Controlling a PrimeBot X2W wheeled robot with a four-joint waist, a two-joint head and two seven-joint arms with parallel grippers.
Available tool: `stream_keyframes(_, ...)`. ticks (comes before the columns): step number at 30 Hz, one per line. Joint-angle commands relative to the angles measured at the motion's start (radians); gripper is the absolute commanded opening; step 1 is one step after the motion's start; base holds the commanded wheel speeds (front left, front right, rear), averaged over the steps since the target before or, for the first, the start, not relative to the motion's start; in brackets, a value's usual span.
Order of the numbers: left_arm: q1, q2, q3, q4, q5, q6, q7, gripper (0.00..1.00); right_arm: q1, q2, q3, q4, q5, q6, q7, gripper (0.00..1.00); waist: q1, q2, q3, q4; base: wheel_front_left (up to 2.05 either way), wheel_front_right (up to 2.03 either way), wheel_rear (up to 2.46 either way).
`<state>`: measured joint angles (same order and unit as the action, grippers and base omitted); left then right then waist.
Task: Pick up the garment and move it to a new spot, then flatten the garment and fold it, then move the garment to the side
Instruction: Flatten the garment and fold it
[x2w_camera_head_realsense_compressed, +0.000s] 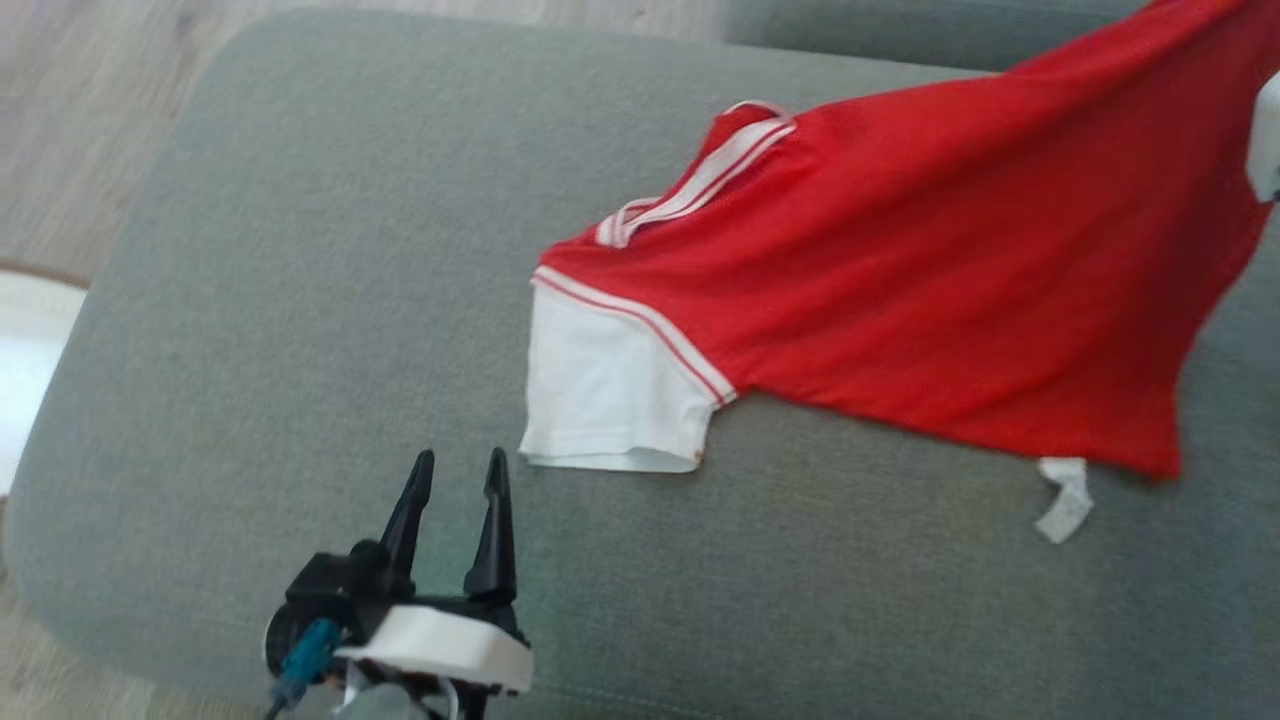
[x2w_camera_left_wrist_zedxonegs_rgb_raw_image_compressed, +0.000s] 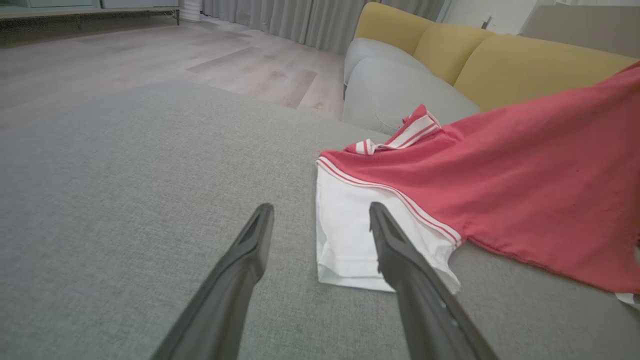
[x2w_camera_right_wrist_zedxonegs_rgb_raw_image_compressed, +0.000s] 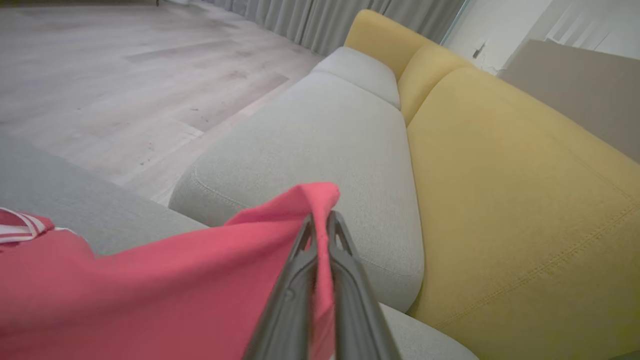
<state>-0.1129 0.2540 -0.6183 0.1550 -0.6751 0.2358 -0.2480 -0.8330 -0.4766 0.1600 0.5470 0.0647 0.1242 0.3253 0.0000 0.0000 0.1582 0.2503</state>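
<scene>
Right gripper (x2w_camera_right_wrist_zedxonegs_rgb_raw_image_compressed: 320, 217) is clamped tight, both dark fingers pinched together on a fold of red cloth, and that cloth is the garment (x2w_camera_right_wrist_zedxonegs_rgb_raw_image_compressed: 150, 300), a red shirt, with its edge bunched up just above the fingertips! From that pinch the fabric runs down and away to the left of the right wrist view, taut and lifted off the surface. Over to the left gripper (x2w_camera_head_realsense_compressed: 460, 465): jaws spread wide, nothing between them, hovering low over the grey cushion (x2w_camera_head_realsense_compressed: 250, 300) with the fingers pointing toward the shirt. In the left wrist view the left gripper (x2w_camera_left_wrist_zedxonegs_rgb_raw_image_compressed: 321, 207) frames the white sleeve (x2w_camera_left_wrist_zedxonegs_rgb_raw_image_compressed: 350, 235), one finger crossing in front of it, though I cannot tell whether it touches. In the head view the garment (x2w_camera_head_realsense_compressed: 950, 280) sits on the right half of the cushion, its far right corner pulled up toward the top edge of the picture, while the sleeve (x2w_camera_head_realsense_compressed: 610, 385) lies flat at the near left end. The striped collar (x2w_camera_head_realsense_compressed: 700, 180) is rumpled just beyond it, and a small white tag (x2w_camera_head_realsense_compressed: 1065, 495) pokes out below the red hem. Further out, a pale seat cushion (x2w_camera_right_wrist_zedxonegs_rgb_raw_image_compressed: 325, 150) and a yellow sofa back (x2w_camera_right_wrist_zedxonegs_rgb_raw_image_compressed: 500, 200) sit beyond the clamped corner, with wooden floor (x2w_camera_right_wrist_zedxonegs_rgb_raw_image_compressed: 100, 75) to the left and grey curtains (x2w_camera_left_wrist_zedxonegs_rgb_raw_image_compressed: 300, 20) at the back.
</scene>
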Motion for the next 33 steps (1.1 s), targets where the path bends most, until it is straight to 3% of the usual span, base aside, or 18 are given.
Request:
stream_keyframes(1,-0.055,0.001,0.026,-0.026,0.011,-0.008,-0.012,1.00,-0.044,-0.011,0.007,0.005,-0.021,0.007,-0.013,0.00,0.0000,0.0000,0.027,0.027,0.00,0.00,0.00)
stream_keyframes(2,-0.059,-0.002,0.024,-0.025,0.013,-0.011,-0.012,1.00,-0.058,-0.008,0.008,0.030,-0.032,0.007,-0.023,0.00,0.0000,0.0000,0.036,0.034,0.00,0.00,0.00)
stream_keyframes(3,-0.063,-0.006,0.022,-0.024,0.015,-0.013,-0.012,1.00,-0.071,-0.004,0.006,0.056,-0.044,0.007,-0.033,0.20,0.0000,0.0000,0.043,0.039,0.00,0.00,0.00)
stream_keyframes(4,-0.067,-0.010,0.020,-0.023,0.017,-0.015,-0.013,1.00,-0.084,0.001,0.000,0.080,-0.059,0.007,-0.046,0.80,0.0000,0.0000,0.052,0.043,0.00,0.00,0.00)
stream_keyframes(5,-0.071,-0.014,0.018,-0.021,0.019,-0.016,-0.013,1.00,-0.097,0.006,-0.011,0.102,-0.076,0.007,-0.069,1.00,0.0000,0.0000,0.059,0.046,0.00,0.00,0.00)
stream_keyframes(11,-0.084,-0.027,0.018,-0.007,0.029,-0.025,-0.013,1.00,-0.123,0.078,-0.037,0.214,-0.139,0.007,-0.181,1.00,0.0000,0.0000,0.069,0.038,0.00,0.00,0.00)
stream_keyframes(18,-0.081,-0.021,0.028,0.006,0.031,-0.026,-0.013,1.00,-0.079,0.143,-0.035,0.268,-0.107,0.007,-0.298,1.00,0.0000,0.0000,0.027,-0.008,0.00,0.00,0.00)
stream_keyframes(26,-0.047,0.008,0.055,0.013,0.017,-0.010,-0.012,1.00,0.101,0.242,-0.058,0.189,-0.034,0.007,-0.424,1.00,0.0000,0.0000,-0.069,-0.102,0.00,0.00,0.00)
stream_keyframes(33,0.020,0.026,0.072,0.014,-0.003,0.009,-0.012,1.00,0.372,0.335,-0.084,0.046,-0.018,0.007,-0.450,1.00,0.0000,0.0000,-0.162,-0.153,0.00,0.00,0.00)
